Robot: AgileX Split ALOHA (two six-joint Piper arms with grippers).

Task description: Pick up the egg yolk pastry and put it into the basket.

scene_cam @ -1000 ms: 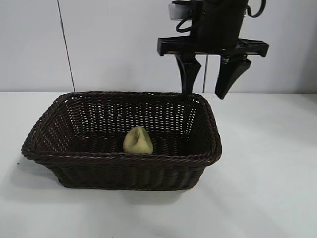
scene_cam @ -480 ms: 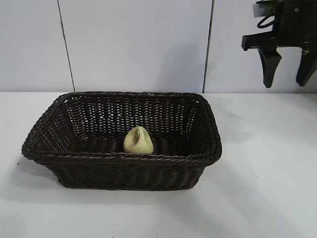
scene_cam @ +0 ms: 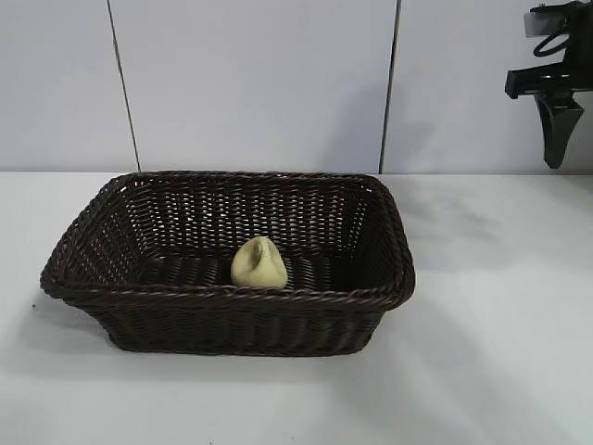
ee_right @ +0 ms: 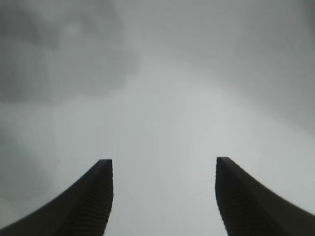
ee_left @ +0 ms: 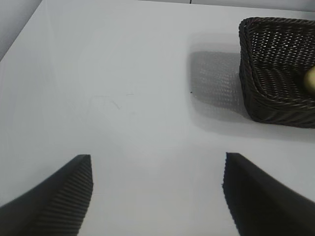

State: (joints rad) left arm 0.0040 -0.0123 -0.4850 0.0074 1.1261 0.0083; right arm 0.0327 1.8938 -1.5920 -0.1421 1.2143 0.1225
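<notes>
From the exterior view, we see the egg yolk pastry (scene_cam: pixel 258 263) sitting inside the basket (scene_cam: pixel 102 199), on its floor close to the front wall, a little right of the middle. The right gripper (scene_cam: pixel 576 139) has swung away: a second ago it hung right over the basket's back right corner, half a second ago it was already well clear of it, and now it's up by the frame's right edge, far from the basket, only one dark finger showing. Nothing rides along with it. We judge the drop is done and this is the arm pulling back, so the task looks essentially complete.

Over to the left wrist view: the left gripper (ee_left: pixel 157 196) sits parked above bare worktop (ee_left: pixel 123 98) well off the basket's end, fingers spread wide and empty. What we get here that the exterior view can't give is the basket's short end wall and its shadow on the worktop, with a sliver of pale pastry peeking over the rim.

Right wrist view now: both right fingers are visible, spread apart with nothing between them, which the exterior view cuts off. Below them we see only plain grey worktop and soft shadow, with neither basket nor pastry in sight.
</notes>
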